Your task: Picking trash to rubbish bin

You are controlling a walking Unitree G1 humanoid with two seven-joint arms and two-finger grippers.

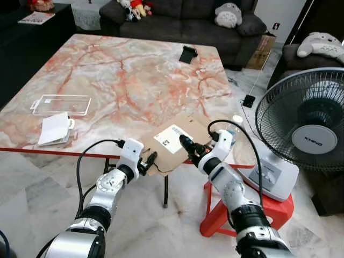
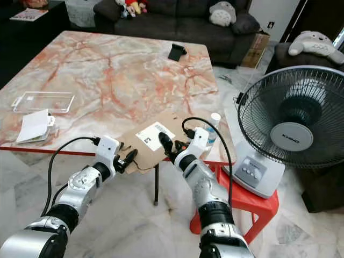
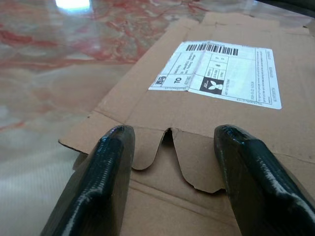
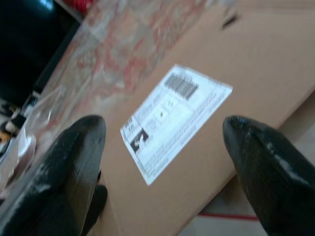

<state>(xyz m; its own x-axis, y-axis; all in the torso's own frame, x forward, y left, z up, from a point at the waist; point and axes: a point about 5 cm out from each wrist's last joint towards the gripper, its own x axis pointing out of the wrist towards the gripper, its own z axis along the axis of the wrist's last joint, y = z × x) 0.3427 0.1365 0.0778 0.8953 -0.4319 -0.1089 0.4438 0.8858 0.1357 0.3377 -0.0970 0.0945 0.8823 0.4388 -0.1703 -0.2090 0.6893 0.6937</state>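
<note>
A flattened brown cardboard box [image 1: 185, 126] with a white shipping label [image 1: 173, 135] lies at the near right corner of the marble table [image 1: 123, 75] and sticks out over its edge. My left gripper [image 1: 151, 159] is at the cardboard's near left corner, open. In the left wrist view its fingers [image 3: 106, 182] straddle a notched flap of the cardboard [image 3: 197, 108]. My right gripper [image 1: 185, 143] hovers over the cardboard's near edge beside the label, also open. In the right wrist view its fingers [image 4: 268, 162] are spread wide above the label [image 4: 172, 118].
A standing fan [image 1: 306, 129] rests on a red stool [image 1: 231, 209] close to my right arm. A clear plastic tray [image 1: 60, 104], a white packet [image 1: 54, 129] and a black item [image 1: 188, 54] lie on the table. A sofa [image 1: 183, 21] stands behind it.
</note>
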